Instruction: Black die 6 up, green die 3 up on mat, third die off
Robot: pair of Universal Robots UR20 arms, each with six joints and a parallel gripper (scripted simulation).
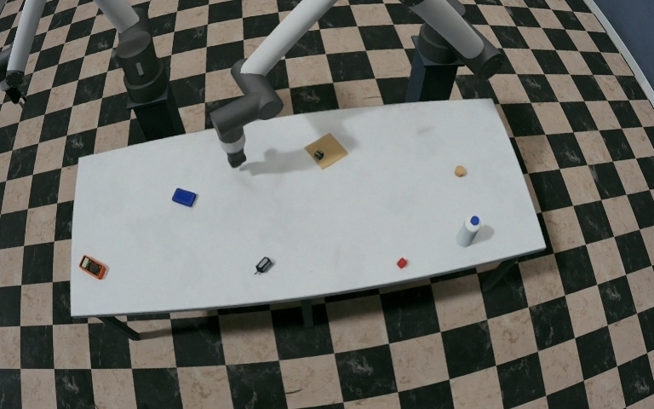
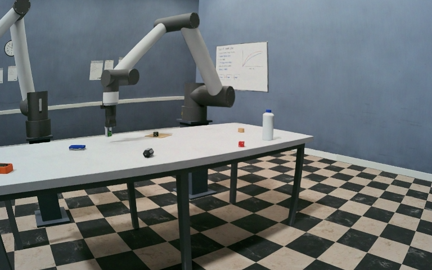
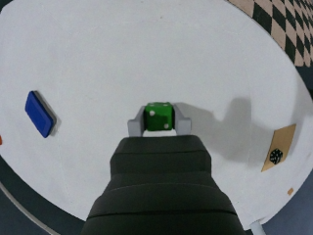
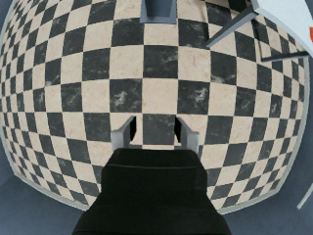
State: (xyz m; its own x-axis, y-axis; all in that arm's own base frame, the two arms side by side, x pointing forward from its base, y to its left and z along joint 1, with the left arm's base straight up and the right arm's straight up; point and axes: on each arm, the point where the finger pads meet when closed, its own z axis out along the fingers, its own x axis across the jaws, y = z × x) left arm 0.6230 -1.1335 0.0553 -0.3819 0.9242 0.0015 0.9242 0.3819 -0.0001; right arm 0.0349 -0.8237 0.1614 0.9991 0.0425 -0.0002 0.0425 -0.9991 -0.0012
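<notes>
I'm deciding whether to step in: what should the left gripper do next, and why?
Probably lift the green die straight up a little: the left gripper has its fingers against both sides of it, and the die is away from the tan mat, where it must end.

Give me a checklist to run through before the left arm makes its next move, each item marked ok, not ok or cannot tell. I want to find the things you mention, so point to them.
1. Left gripper (image 1: 235,164) (image 2: 108,131) (image 3: 159,122) closed on the green die (image 2: 109,134) (image 3: 159,117), a finger against each side: ok.
2. Green die on the mat (image 1: 335,146) (image 2: 164,135) (image 3: 286,134): not ok, it is well away from it.
3. Black die (image 1: 318,154) (image 2: 155,134) (image 3: 276,156) showing 6 on top: cannot tell, pips too small.
4. Red die (image 1: 401,262) (image 2: 241,144) off the mat: ok.
5. Right gripper (image 1: 21,100) (image 4: 155,132) clear of the left arm: ok, it is open and far off to the side.
</notes>
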